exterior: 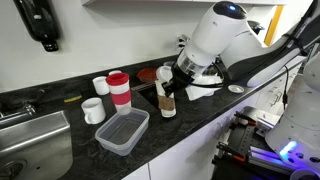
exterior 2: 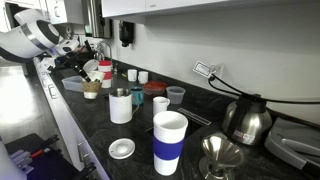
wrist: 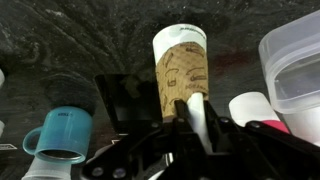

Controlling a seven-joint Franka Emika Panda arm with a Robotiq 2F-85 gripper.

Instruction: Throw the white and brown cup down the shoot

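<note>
The gripper (wrist: 188, 110) is closing on the white and brown cup (wrist: 180, 62); a loose grasp could tip it beside the chute (wrist: 125, 100).

In an exterior view I have the paper cup (exterior: 167, 103) at frame centre over the counter (exterior: 195, 125); I cannot tell whether its base touches. The tool (exterior: 165, 86) is right at its upper part, coming in from the upper right. Left of the paper cup stands a tumbler (exterior: 119, 89), and further left, lower in frame, a mug (exterior: 93, 110). The plastic container (exterior: 122, 131) lies in front of those two, and the sink (exterior: 30, 135) fills the lower left corner. In my wrist view the paper cup (wrist: 180, 60) stands at centre just above the tool (wrist: 190, 118), a second mug (wrist: 62, 135) sits lower left, and the plastic container (wrist: 295, 60) is at the right edge.
</note>
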